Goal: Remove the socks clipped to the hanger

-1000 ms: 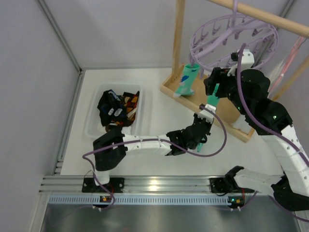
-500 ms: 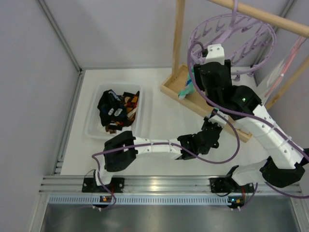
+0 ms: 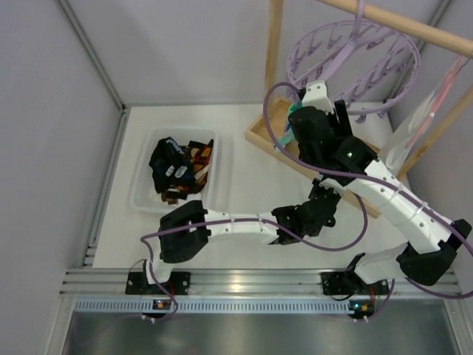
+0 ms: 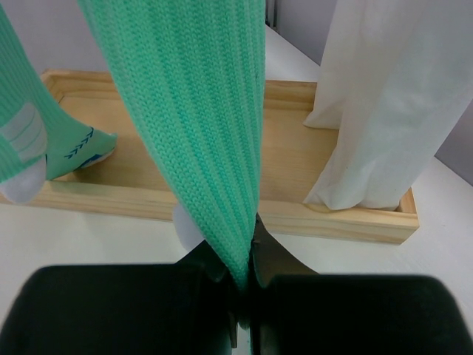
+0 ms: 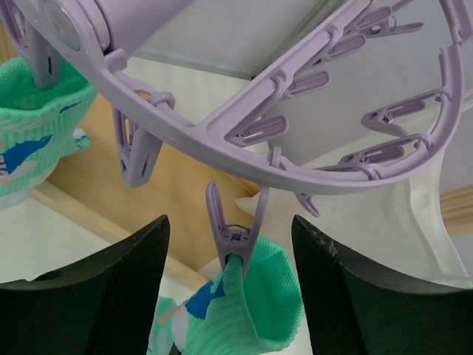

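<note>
1. Up under the lavender hanger (image 5: 185, 137), the right claw (image 5: 228, 225) stands wide. Its two black fingers sit on either side of one dangling peg (image 5: 235, 237), clear of it.
2. That peg bites the cuff of a mint-green sock (image 5: 259, 314). A second mint sock (image 5: 33, 137), marked in blue and white, hangs from another peg to the left.
3. Low over the desk (image 3: 244, 177), the left claw (image 4: 240, 277) is pinched tight on the bottom end of a ribbed mint sock (image 4: 199, 111). This sock runs straight up out of its camera's view.
4. Behind that sock lies the rack's wooden tray base (image 4: 325, 222), with white fabric (image 4: 384, 96) hanging down into it at the right.
5. On the desk's left side, a clear bin (image 3: 144, 196) holds dark and argyle socks (image 3: 181, 166).
</note>
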`<state>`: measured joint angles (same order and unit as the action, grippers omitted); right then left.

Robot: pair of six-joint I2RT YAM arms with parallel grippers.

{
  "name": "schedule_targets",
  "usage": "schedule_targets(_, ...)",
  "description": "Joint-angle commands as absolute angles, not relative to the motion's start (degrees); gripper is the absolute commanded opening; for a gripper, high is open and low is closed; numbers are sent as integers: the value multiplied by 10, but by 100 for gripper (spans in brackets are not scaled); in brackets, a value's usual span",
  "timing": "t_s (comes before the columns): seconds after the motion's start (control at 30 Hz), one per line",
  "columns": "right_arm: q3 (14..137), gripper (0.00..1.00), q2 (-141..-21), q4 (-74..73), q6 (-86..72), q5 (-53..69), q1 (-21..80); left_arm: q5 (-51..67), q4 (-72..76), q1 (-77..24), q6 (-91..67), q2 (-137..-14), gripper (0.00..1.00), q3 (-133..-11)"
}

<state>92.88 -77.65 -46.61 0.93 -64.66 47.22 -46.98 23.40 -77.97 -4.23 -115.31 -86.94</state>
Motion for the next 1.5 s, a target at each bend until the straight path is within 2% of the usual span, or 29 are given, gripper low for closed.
schedule_targets(0.0, 915, 64, -764, -394, 40, -685, 480, -459, 234, -794, -36, -1162, 0, -886)
schedule_targets(0.33, 876, 60, -764, -310, 84, -700, 450, -458, 234, -796, -34, -1158, 0, -879)
schedule_targets(0.47, 869, 56, -766, -285, 102, -700, 442, -452, 235, -797, -35, -1158, 0, -880)
schedule_targets(0.6, 862, 47, -767, -265, 117, -696, 434, -446, 235, -797, -37, -1158, 0, -877)
schedule_targets(0.87, 857, 44, -772, -264, 117, -693, 425, -448, 235, -797, -40, -1158, 0, -870)
schedule_targets(0.9, 858, 30, -772, -264, 116, -693, 426, -449, 235, -797, -40, -1156, 0, -871)
schedule_targets(0.93, 859, 24, -770, -264, 114, -691, 425, -453, 235, -797, -40, -1157, 0, -870)
schedule_targets(1.03, 860, 15, -762, -260, 106, -682, 425, -458, 235, -796, -49, -1153, 0, -857)
schedule_targets(1.27, 860, 18, -746, -290, 65, -624, 420, -481, 234, -793, -92, -1112, 0, -768)
schedule_targets(1.33, 852, 28, -731, -308, 39, -573, 408, -492, 231, -786, -114, -1056, 0, -703)
schedule_targets(1.4, 841, 44, -709, -310, 26, -535, 396, -505, 204, -780, -140, -1007, 0, -664)
schedule_targets(1.47, 829, 52, -695, -316, 4, -478, 386, -516, 136, -761, -177, -940, 0, -621)
